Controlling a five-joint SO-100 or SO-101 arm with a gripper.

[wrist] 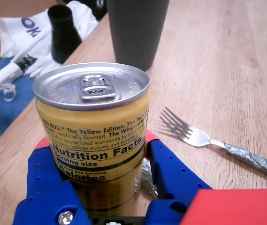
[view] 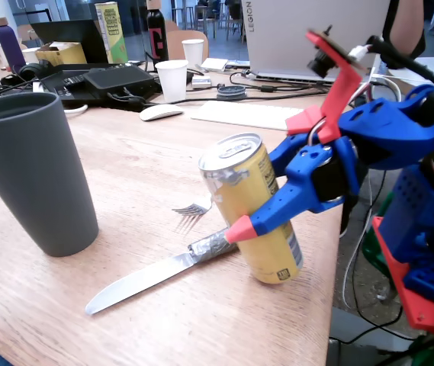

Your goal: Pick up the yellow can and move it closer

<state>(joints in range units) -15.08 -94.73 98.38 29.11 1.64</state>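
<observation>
Yellow can [view: 253,207] clamped between the jaws, tilted, near the table edge [view: 319,305].

Gripper [view: 241,226] holds the can mid-body, fingers [wrist: 171,168] on both sides in the wrist view; base looks partly lifted or tipped. I'd keep the squeeze firm, level it, then draw it in slowly. Knife [view: 152,274] lies just below the jaws, touching or nearly touching the can's base; fork [wrist: 194,133] just beside; grey cup [view: 37,171] well apart beyond. Knife is the likely snag.
</observation>
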